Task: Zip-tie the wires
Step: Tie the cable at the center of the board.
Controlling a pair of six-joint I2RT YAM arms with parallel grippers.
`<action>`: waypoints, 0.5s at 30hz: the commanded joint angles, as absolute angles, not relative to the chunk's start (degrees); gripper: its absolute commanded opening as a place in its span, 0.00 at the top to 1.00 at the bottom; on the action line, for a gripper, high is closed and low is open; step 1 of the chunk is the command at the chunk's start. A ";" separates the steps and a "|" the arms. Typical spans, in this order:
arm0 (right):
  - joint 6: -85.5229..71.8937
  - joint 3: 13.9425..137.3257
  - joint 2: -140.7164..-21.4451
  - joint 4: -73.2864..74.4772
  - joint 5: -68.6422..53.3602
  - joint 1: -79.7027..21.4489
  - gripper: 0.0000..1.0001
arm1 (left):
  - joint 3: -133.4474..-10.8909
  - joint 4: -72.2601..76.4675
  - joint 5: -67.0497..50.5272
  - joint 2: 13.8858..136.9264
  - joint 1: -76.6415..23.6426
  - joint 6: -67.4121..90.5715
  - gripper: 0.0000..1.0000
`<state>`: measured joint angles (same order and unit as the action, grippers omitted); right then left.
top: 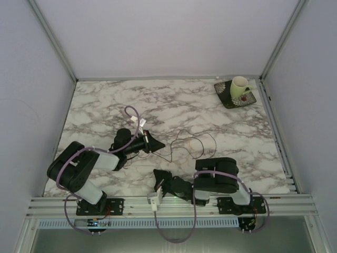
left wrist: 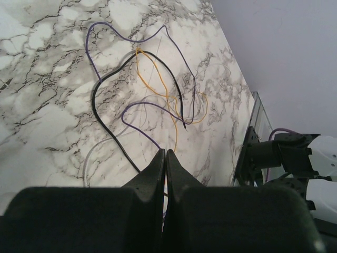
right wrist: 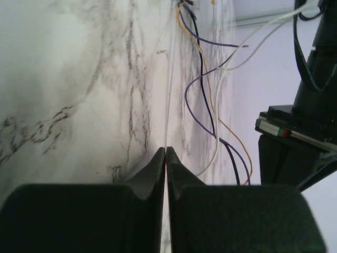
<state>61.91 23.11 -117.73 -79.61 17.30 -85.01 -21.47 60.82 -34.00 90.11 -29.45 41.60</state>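
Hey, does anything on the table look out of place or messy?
The wires sprawl mid-table in a loose, crossing tangle, unbundled, with strands passing beneath the shut left gripper. The cup stands upright on its plate in the far right corner. Nothing looks spilled or damaged.

Loose tangle of thin wires on the marble counter [left wrist: 42, 121].
The wires [left wrist: 95, 100] are purple, black, orange and white strands. They lie flat in slack, overlapping loops and curls, unbundled, at the counter's middle toward its near edge, their ends splayed apart.
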 commanded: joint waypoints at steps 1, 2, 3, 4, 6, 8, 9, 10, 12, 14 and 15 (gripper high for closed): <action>51.52 23.29 -113.14 -78.83 17.89 -84.99 1.00 | -22.33 62.14 -33.93 88.58 -29.71 40.45 1.00; 48.52 23.09 -111.67 -77.56 17.56 -84.87 1.00 | -22.32 61.92 -33.76 88.14 -29.70 40.21 1.00; 45.44 23.09 -109.32 -75.84 17.10 -84.63 1.00 | -22.28 61.76 -33.63 87.67 -29.71 39.97 1.00; 42.57 23.08 -107.38 -73.67 15.96 -84.45 1.00 | -22.24 61.71 -33.52 87.24 -29.71 39.80 1.00; 36.92 23.02 -104.14 -69.82 14.58 -84.02 1.00 | -22.09 61.78 -33.28 86.29 -29.71 39.41 1.00; 32.55 22.78 -101.55 -67.75 13.85 -83.64 1.00 | -21.70 61.86 -32.80 85.42 -29.66 38.92 1.00; 31.28 22.81 -100.49 -66.48 13.42 -83.36 1.00 | -21.51 61.94 -32.62 85.02 -29.70 38.79 1.00; 29.90 23.01 -99.51 -64.63 12.97 -83.09 1.00 | -21.45 61.92 -32.48 84.57 -29.71 38.62 1.00; 27.62 23.49 -97.57 -61.09 10.72 -81.81 1.00 | -21.36 61.72 -32.15 84.07 -29.67 38.42 1.00; 24.89 23.81 -95.14 -57.88 7.96 -80.06 1.00 | -21.59 61.41 -32.04 83.81 -29.71 38.41 1.00; 23.20 23.77 -93.76 -56.67 6.04 -78.90 1.00 | -21.69 61.42 -31.80 83.60 -29.70 38.40 1.00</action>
<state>32.93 22.96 -97.67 -64.05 12.69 -81.78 -21.47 60.71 -32.64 85.62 -29.50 39.88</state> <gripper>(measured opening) 0.004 0.005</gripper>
